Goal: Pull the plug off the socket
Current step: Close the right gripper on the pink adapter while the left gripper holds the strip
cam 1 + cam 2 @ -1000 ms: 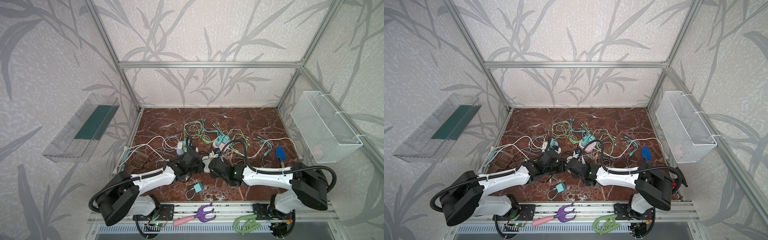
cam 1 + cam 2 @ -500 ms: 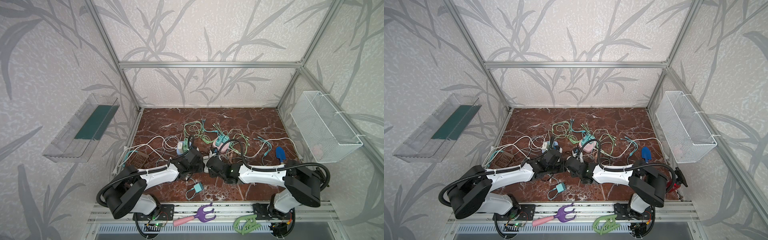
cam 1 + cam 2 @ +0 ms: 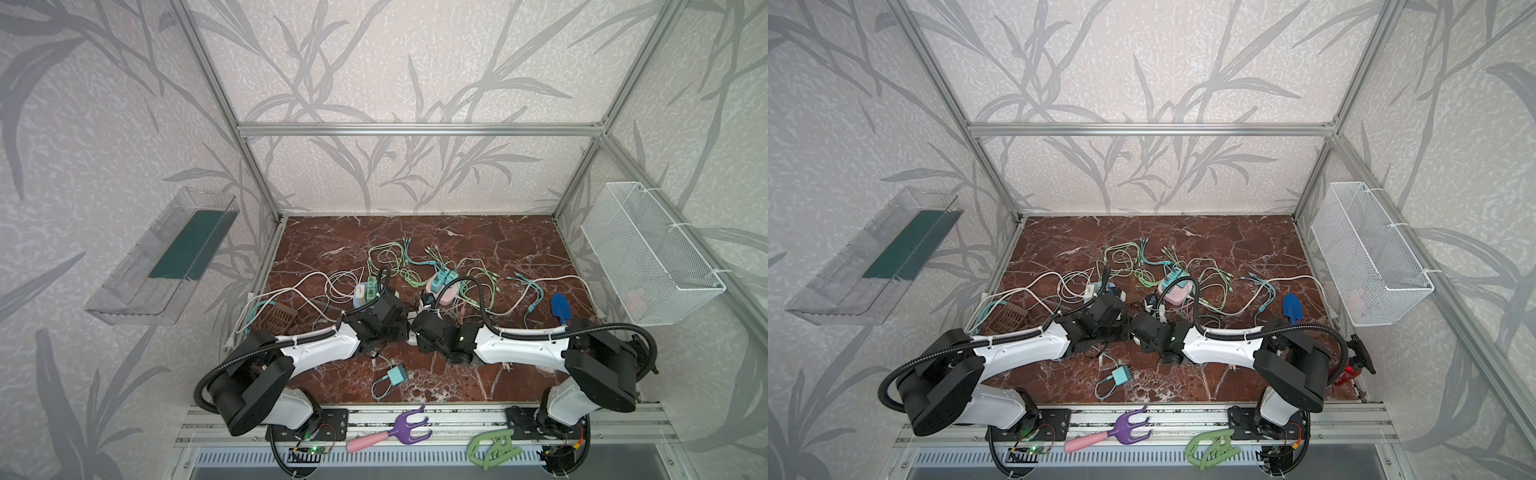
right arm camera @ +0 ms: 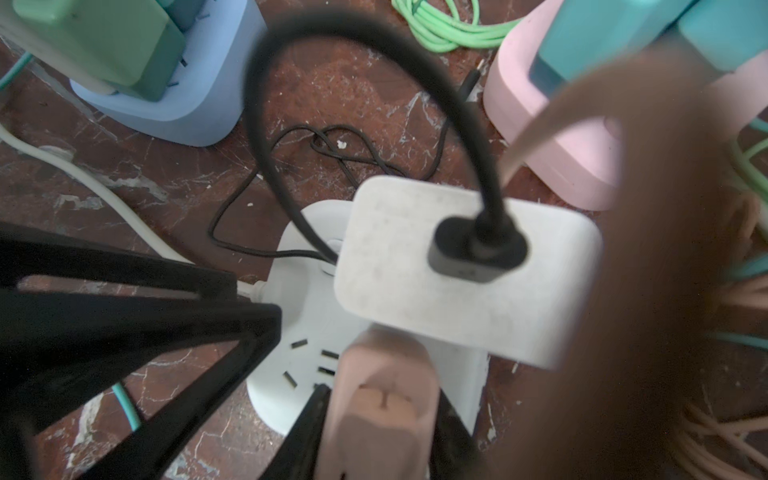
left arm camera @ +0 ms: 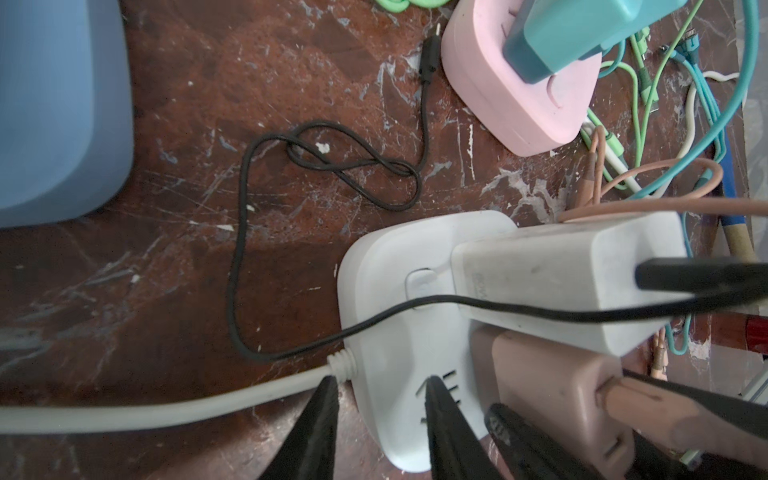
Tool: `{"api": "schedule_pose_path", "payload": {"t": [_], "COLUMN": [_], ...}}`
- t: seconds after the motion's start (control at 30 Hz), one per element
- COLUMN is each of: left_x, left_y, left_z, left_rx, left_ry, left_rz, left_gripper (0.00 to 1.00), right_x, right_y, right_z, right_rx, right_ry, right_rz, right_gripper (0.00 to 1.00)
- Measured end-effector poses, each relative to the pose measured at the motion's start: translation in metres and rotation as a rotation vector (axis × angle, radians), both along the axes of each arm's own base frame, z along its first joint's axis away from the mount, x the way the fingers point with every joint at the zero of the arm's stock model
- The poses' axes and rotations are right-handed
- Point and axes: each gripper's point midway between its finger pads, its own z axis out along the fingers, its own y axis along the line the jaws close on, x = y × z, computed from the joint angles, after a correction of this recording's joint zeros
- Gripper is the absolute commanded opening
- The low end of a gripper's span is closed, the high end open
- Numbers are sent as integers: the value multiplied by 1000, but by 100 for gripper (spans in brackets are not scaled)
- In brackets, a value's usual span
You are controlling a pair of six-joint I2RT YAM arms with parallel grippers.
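Observation:
A white socket (image 5: 386, 291) lies on the marble floor with a white adapter (image 5: 561, 282) and a pinkish-brown plug (image 5: 552, 395) stuck in its face. My left gripper (image 5: 380, 380) is part open around the socket's end by its white cord, with one finger outside the wall and one on the face. In the right wrist view, my right gripper (image 4: 380, 395) is shut on the plug (image 4: 386, 365), a finger pressed against each side. Both top views show the two grippers meeting at mid-table, left gripper (image 3: 401, 328) against right gripper (image 3: 417, 332), hiding most of the socket.
A pink socket (image 5: 519, 104) with a teal plug and a blue socket (image 4: 174, 95) with green plugs stand just beyond. A thin black cable (image 5: 332, 166) loops between them. Tangled cables (image 3: 478, 282) cover the far floor. A loose teal plug (image 3: 397, 376) lies near the front.
The right gripper's jaws have narrowed onto the pinkish-brown plug. Both wrists have stayed close together over the white socket, with only small shifts of the arms.

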Motion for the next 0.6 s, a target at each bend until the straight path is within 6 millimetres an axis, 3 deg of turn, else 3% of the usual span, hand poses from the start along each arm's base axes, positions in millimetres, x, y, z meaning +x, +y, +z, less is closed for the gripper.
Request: {"api": "schedule_pose_path", "payload": {"t": [0.33,0.6], "left_x": [4,4], "left_y": [-10,-9], "left_z": [-9,-9], "left_rx": [-21,-28], "left_ry": [24,33], "left_rz": [-6,11], "left_gripper": [36,36], "right_x": [6,6], "right_y": [-4,-4], "right_z": [0,1], "right_rx": [-38,-50], "right_ry": [1,2], "right_rz": [-11,-12], "right_gripper": [22,19]}}
